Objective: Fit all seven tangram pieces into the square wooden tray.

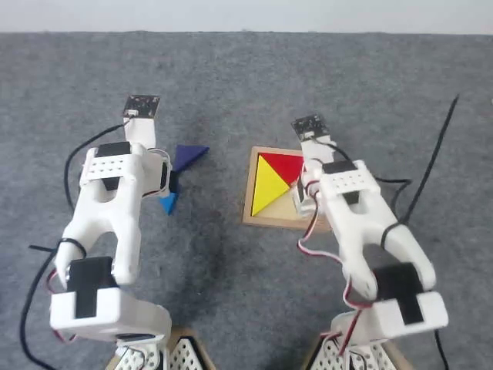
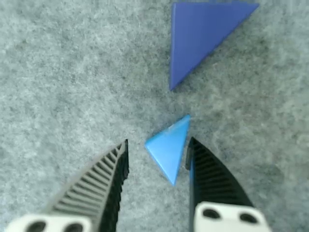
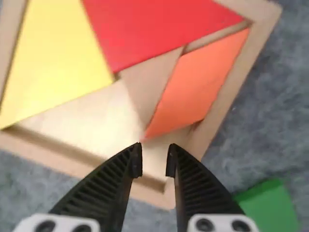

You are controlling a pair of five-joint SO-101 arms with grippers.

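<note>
Straddling the small light-blue triangle [image 2: 169, 147], the left tool [image 2: 157, 144] has its two ribbed fingers spread apart, one on each side of the piece. One finger lies just beside the triangle's edge, but contact cannot be told. The triangle lies flat on the grey, felt-like surface [image 1: 231, 77]. Farther out from the arm lies a larger dark-blue triangle [image 2: 200, 34], also flat, apart from both the light-blue one and the tool.

From the high view, both blue pieces lie beside the left arm, well apart from the square wooden tray [image 1: 254, 218], which sits to their right, under the front of the right arm.

Inside the tray, a large yellow triangle [image 1: 269, 187] fills the side nearest the left arm and a large red triangle [image 1: 285, 166] fills the far side; the two meet along one edge. An orange piece [image 3: 198, 84] lies flat against the rim on the side away from the left arm, just beside the red triangle. A small wood-coloured triangle lies between the orange piece and the two big triangles, and the near part of the tray floor is bare wood.

The right tool [image 3: 153, 162] is over that bare floor by the tray's near rim, close to the orange piece's nearest corner. Its fingers stand a narrow gap apart with nothing between them. A green piece [image 3: 268, 205] lies on the surface just outside the tray.
</note>
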